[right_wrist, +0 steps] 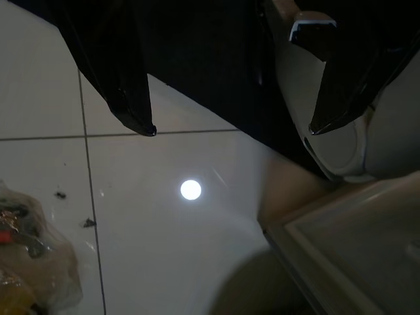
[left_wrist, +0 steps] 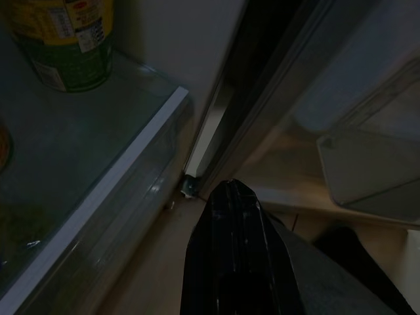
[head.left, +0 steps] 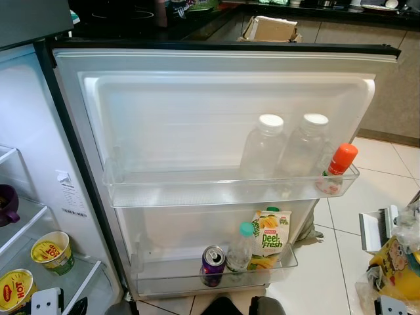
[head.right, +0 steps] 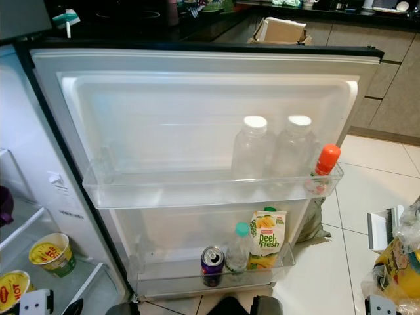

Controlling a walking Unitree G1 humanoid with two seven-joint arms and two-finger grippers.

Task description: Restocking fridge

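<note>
Open fridge door (head.left: 216, 111), upper shelf (head.left: 197, 190) half bare; grocery bag (head.left: 400, 262) lies on the floor nearer the right gripper (right_wrist: 230, 128), jaws apart; left gripper (left_wrist: 230, 216) together.

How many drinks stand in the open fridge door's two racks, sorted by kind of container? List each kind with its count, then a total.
Clear bottles with white caps, upper rack: 2
Bottle with orange cap, upper rack: 1
Small bottle with teal cap, lower rack: 1
Juice carton, lower rack: 1
Purple can, lower rack: 1
Total: 6
</note>
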